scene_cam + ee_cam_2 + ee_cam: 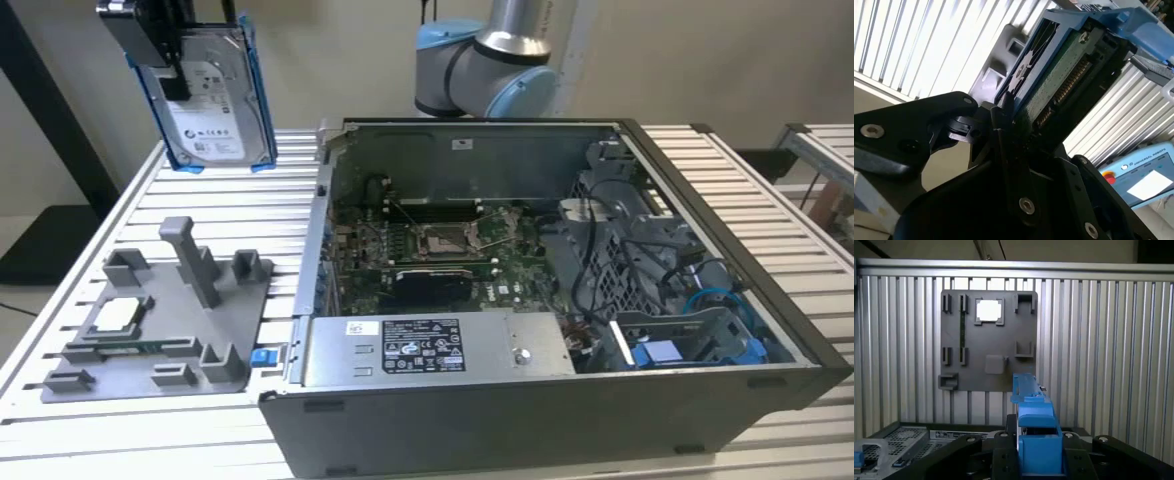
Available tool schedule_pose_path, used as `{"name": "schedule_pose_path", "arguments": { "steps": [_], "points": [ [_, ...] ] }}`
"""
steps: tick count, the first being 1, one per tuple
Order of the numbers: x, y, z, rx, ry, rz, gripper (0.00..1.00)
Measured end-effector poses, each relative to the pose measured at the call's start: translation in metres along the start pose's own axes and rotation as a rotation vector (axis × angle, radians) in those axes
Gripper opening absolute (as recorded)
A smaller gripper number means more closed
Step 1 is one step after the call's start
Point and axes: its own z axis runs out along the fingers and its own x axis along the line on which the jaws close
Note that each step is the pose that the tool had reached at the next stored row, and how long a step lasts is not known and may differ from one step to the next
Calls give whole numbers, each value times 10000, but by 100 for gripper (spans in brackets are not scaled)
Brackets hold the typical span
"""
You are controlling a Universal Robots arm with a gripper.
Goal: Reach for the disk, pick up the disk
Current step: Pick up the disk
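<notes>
1. The disk [214, 105] is held upright, well above the slatted table [160, 195], at the exterior view's upper left.
2. The gripper [180, 55] is clamped on it, apparently across its upper end.
3. A grey fixture plate [154, 310] lies below.

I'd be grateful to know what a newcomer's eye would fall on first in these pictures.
First comes the disk in its blue frame, held upright in the gripper above the slatted table, at the exterior view's upper left. Next comes the open computer case in the middle, with its motherboard exposed. The grey fixture plate lies beside the case, on the exterior view's left.
</notes>
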Motion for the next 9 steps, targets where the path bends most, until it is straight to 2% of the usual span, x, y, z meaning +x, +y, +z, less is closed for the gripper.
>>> {"name": "schedule_pose_path", "arguments": {
  "steps": [9],
  "points": [
    [3,-298,-7,-29,0,0,0]
  ]
}}
